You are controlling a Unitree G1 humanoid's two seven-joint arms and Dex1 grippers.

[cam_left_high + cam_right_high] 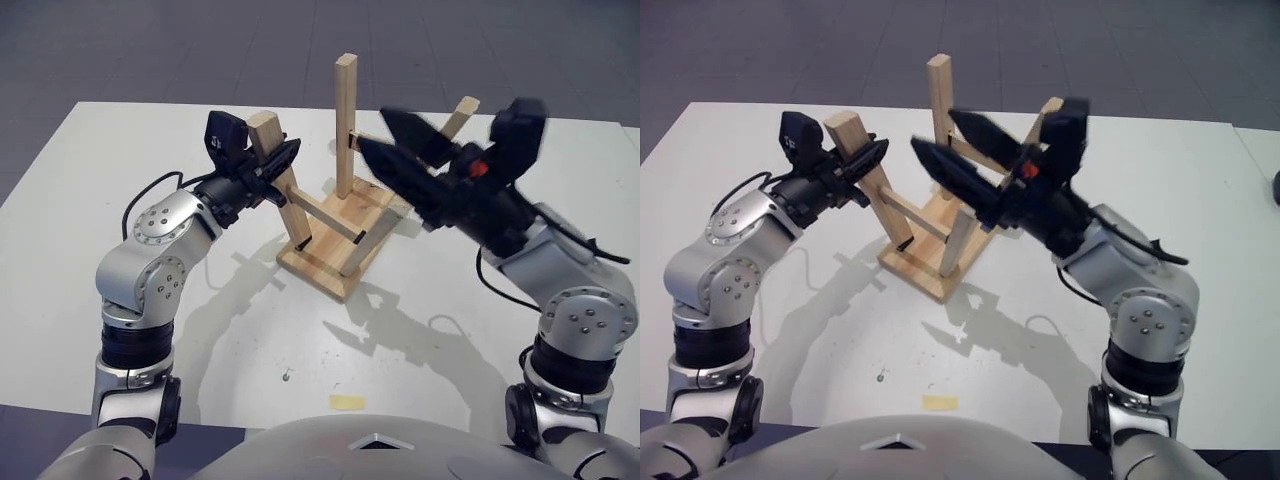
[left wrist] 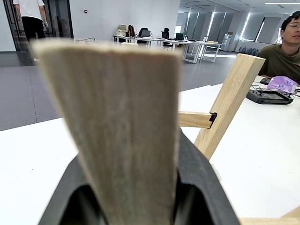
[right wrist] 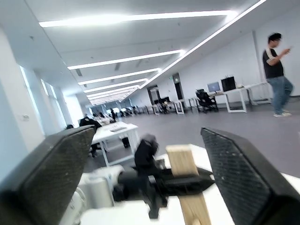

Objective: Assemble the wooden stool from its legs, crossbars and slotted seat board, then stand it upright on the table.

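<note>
**Desk:** Talk me through it. Where's the stool?

**Operator:** I see the pale wooden stool upside down near the middle of the white table. Its flat seat board is down on the surface, and the legs point up, tied by thin crossbars.

**Desk:** And your claws?

**Operator:** My left claw is clamped round the upper end of the square leg that leans to my left. My right claw is spread wide, gripping nothing, raised above the stool by the legs on my right. From its wrist I look between its black ribbed fingers straight across at the left claw.

**Desk:** Anything else on the table?

**Operator:** A small yellowish strip of tape near my edge and a dark speck near it, both well apart from the stool.

**Desk:** And the room?

**Operator:** Beyond the table I see dark grey tiled floor. The wrist cameras give me an open office, with rows of white desks and long ceiling light strips.
</note>
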